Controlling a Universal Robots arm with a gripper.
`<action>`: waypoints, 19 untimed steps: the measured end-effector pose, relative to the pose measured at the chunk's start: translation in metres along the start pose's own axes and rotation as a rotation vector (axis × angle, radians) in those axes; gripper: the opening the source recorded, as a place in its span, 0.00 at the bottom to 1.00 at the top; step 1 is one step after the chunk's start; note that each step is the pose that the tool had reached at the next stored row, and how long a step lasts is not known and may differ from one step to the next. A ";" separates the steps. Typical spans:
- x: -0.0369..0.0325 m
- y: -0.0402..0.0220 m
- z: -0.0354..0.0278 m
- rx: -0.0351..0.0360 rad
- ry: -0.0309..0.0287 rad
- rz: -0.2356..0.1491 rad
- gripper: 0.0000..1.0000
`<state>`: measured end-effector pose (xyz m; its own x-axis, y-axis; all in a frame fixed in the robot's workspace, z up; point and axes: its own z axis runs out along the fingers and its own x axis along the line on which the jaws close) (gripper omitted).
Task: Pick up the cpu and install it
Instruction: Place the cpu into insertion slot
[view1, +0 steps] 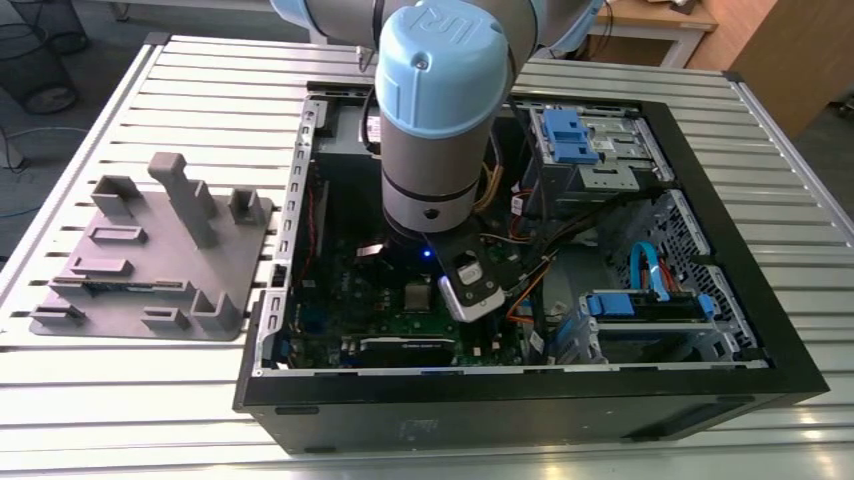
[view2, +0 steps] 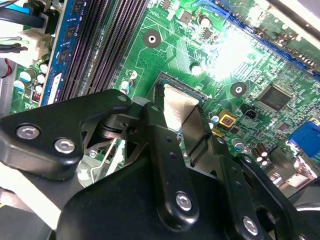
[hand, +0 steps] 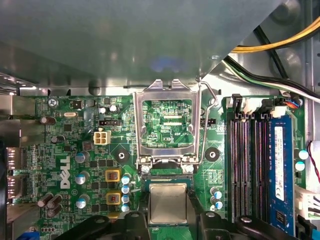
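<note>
The cpu (hand: 168, 202), a small square chip with a pale silvery top, lies flat at the socket on the green motherboard (hand: 75, 150). In both wrist views my gripper (hand: 168, 221) is down over it, with a black finger against each of two opposite edges. In the second wrist view the cpu (view2: 176, 106) shows between the fingers (view2: 161, 145) of the gripper (view2: 177, 125). The socket's metal load frame (hand: 167, 90) stands swung open just beyond the chip. In the exterior view my arm (view1: 434, 120) reaches straight down into the open computer case (view1: 747, 250).
Memory slots (hand: 250, 160) with a blue module run beside the socket. Yellow, black and white cables (hand: 270, 45) cross near the case wall. Drive bays with blue clips (view1: 581, 135) fill the case's right side. A grey plastic tray with upright posts (view1: 147, 250) sits on the slatted table at the exterior view's left.
</note>
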<state>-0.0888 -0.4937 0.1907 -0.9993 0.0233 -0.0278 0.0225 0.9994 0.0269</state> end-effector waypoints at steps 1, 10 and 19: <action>0.0000 0.0000 0.0001 -0.0001 0.0001 0.000 0.40; -0.0001 0.0002 -0.0073 0.0003 0.0005 0.001 0.46; -0.0001 -0.0002 -0.0074 0.0003 0.0005 0.001 0.46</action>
<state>-0.0889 -0.4940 0.1981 -0.9993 0.0242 -0.0273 0.0235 0.9994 0.0266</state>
